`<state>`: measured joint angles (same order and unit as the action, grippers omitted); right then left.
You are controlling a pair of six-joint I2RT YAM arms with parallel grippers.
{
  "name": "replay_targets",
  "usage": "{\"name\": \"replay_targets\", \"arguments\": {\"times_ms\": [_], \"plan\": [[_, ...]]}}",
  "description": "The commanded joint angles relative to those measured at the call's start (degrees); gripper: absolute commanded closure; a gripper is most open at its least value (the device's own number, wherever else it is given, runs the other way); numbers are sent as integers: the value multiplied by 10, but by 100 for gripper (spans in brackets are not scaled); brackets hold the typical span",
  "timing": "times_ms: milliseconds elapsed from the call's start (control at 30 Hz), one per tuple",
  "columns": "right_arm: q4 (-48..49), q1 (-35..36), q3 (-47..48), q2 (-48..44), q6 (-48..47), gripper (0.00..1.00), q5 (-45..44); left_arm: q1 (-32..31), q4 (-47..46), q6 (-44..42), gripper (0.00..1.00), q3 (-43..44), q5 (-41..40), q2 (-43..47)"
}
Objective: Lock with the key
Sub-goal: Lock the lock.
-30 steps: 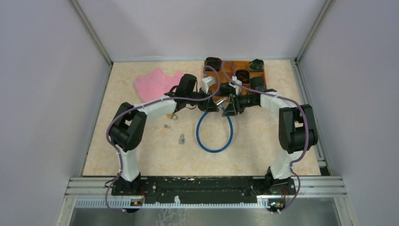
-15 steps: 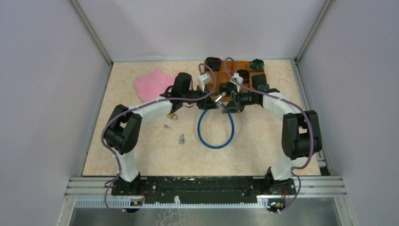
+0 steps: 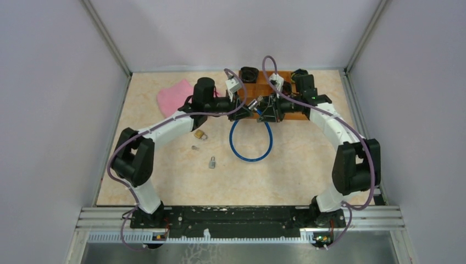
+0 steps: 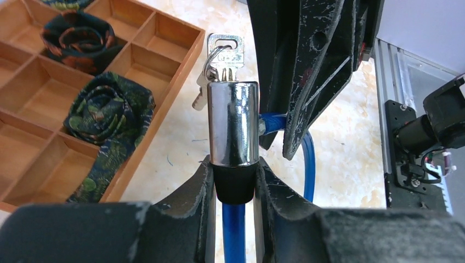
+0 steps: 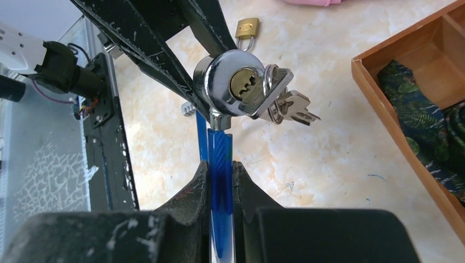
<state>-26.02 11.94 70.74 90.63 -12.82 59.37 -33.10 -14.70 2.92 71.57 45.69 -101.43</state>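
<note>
A blue cable lock (image 3: 250,148) lies looped on the table, its ends raised between my grippers. My left gripper (image 3: 242,105) is shut on the black collar below the chrome lock cylinder (image 4: 234,123); in the left wrist view (image 4: 234,181) the cylinder stands upright. A key (image 5: 268,90) sits in the keyhole of the cylinder's face (image 5: 233,85), with more keys (image 4: 222,52) on its ring. My right gripper (image 3: 265,109) is shut on the blue cable end (image 5: 221,208), which meets the cylinder's side; it also shows in the right wrist view (image 5: 221,175).
A wooden compartment tray (image 3: 299,114) with rolled ties stands at the back, just behind both grippers. A pink cloth (image 3: 176,98) lies back left. A brass padlock (image 3: 200,135), a small metal piece (image 3: 194,147) and a small silver padlock (image 3: 212,162) lie left of the loop.
Both arms have risen, lifting the lock cylinder and cable end with them. The loop has followed. The left grip is unchanged; the right gripper has closed on the cable end.
</note>
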Motion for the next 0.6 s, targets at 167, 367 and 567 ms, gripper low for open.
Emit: {"name": "replay_targets", "arguments": {"times_ms": [167, 367, 567], "plan": [[95, 7, 4, -100, -116, 100, -54, -31, -22, -118, 94, -69, 144, 63], [107, 7, -35, -136, -175, 100, -58, -31, -23, -191, 91, -113, 169, 79], [141, 9, -85, -167, -224, 100, -51, -33, -13, -240, 87, -141, 189, 97]]}}
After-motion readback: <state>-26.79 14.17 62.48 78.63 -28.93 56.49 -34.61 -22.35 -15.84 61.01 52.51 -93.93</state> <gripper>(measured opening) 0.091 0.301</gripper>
